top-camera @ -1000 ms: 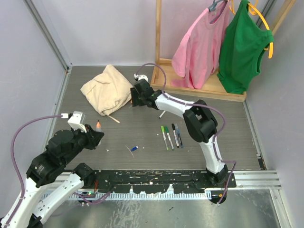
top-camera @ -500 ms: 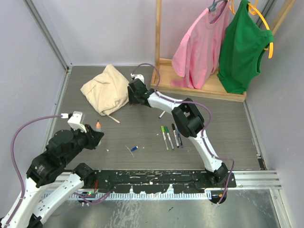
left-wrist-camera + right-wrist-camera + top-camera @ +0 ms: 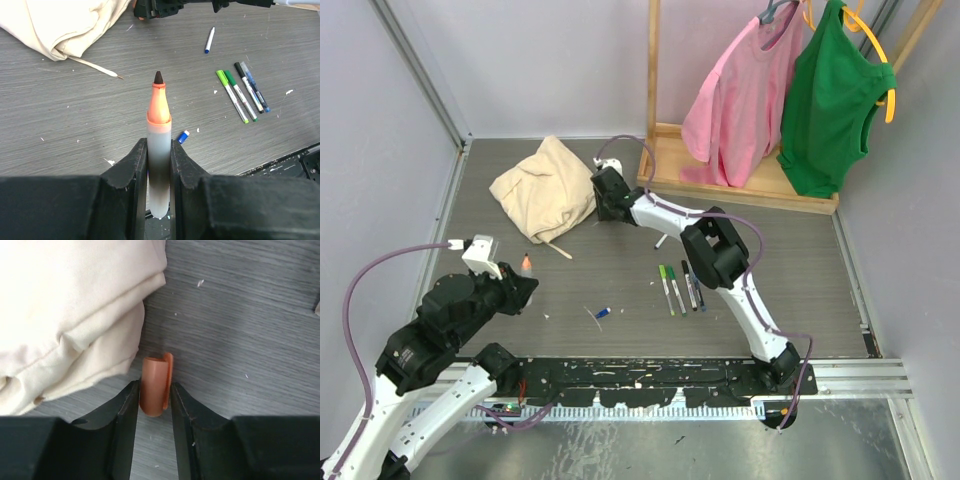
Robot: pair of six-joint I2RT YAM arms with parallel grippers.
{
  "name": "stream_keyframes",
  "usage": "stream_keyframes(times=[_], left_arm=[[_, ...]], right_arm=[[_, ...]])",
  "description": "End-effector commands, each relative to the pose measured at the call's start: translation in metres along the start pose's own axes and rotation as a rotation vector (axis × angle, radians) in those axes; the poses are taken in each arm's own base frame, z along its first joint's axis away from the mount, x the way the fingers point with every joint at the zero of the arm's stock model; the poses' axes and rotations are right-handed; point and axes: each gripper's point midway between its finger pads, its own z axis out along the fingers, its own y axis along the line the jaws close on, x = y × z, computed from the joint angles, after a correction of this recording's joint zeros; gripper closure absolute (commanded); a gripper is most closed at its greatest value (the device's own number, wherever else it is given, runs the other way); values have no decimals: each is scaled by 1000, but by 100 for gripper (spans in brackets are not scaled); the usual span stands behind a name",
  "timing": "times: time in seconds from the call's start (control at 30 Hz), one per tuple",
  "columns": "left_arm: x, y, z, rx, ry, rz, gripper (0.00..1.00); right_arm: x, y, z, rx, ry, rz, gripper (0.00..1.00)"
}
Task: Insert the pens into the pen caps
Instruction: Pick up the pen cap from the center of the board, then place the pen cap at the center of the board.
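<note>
Bright, even diffuse light, faint soft shadows, sharp focus in all views except the somewhat blurred right wrist view.

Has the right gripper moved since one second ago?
Yes. The right gripper shifted slightly left, closer to the cream cloth, and is now closing on the orange cap.

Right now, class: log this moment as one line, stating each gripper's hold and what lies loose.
left gripper: grips white orange-tipped marker pen | right gripper: empty, closing on stubby orange plastic cap | loose: small blue plastic cap
</note>
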Motion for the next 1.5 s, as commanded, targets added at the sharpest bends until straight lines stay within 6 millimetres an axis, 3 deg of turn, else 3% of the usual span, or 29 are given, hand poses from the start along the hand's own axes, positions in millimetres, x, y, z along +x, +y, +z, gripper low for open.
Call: stream_keyframes(times=[0.0, 0.23, 0.33, 0.47, 0.57, 0.77, 0.9, 1.03, 1.17, 1.37, 1.47], left_arm=[[-8, -2, 2, 4, -28, 6, 99], [-6, -3, 7, 5, -16, 9, 99], [-3, -3, 10, 2, 3, 11, 100], [-6, -8, 15, 18, -9, 10, 100], [-6, -7, 18, 11, -4, 18, 100], [-3, -6, 23, 5, 9, 28, 100], [-3, -6, 22, 4, 5, 27, 100], [-4, -4, 20, 0, -5, 26, 100], [-5, -3, 19, 0, -16, 23, 100], [-5, -3, 18, 2, -20, 23, 99], [-5, -3, 17, 1, -26, 21, 100]], right_arm=[[-21, 11, -39, -73, -25, -42, 64], [-35, 32, -103, -281, -76, -132, 80], [-29, 36, -135, -364, -92, -150, 83], [-6, 27, -176, -426, -138, -180, 81], [12, 19, -203, -424, -222, -247, 86], [76, 27, -248, -555, -280, -741, 89], [135, 25, -261, -735, -202, -1129, 92], [171, 16, -264, -865, -120, -1333, 92], [195, 11, -266, -992, -39, -1468, 86], [214, 3, -252, -1046, 118, -1533, 83], [217, 2, -246, -1047, 157, -1539, 75]])
